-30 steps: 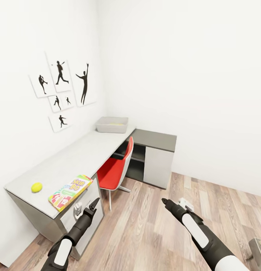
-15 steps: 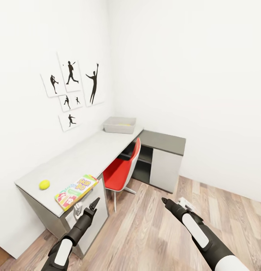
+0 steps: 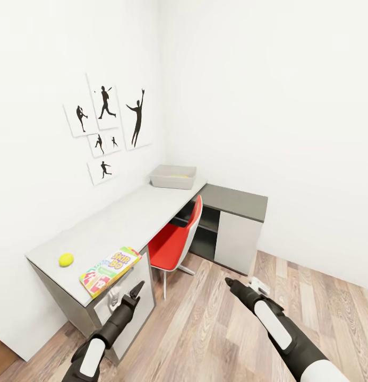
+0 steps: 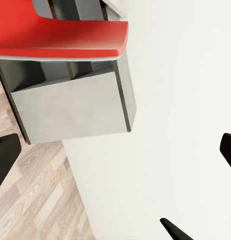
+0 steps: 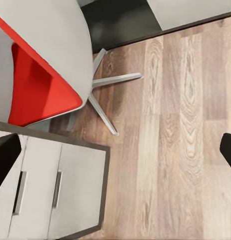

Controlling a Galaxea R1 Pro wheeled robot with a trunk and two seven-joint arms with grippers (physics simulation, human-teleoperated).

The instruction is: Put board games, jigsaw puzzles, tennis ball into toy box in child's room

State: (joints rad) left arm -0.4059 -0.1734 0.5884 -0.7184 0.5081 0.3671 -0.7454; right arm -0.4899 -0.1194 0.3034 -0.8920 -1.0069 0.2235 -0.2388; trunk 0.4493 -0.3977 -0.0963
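Your black left gripper (image 3: 125, 293) and black right gripper (image 3: 241, 286) hang wide, empty, near the long grey-topped desk (image 3: 125, 223) with its fuzzy yellow-green ball (image 3: 66, 259) and colourful flat game box (image 3: 110, 269)

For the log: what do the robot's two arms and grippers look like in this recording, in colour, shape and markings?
Both arms are glossy black, rounded tubes with a long white panel on the forearm. The left arm tapers to a black left gripper with slim pointed fingers and a pale grey wrist fitting beside it. The thicker-looking right arm ends in a black right gripper, with a white block at its wrist. No loose cables or lettering can be made out.
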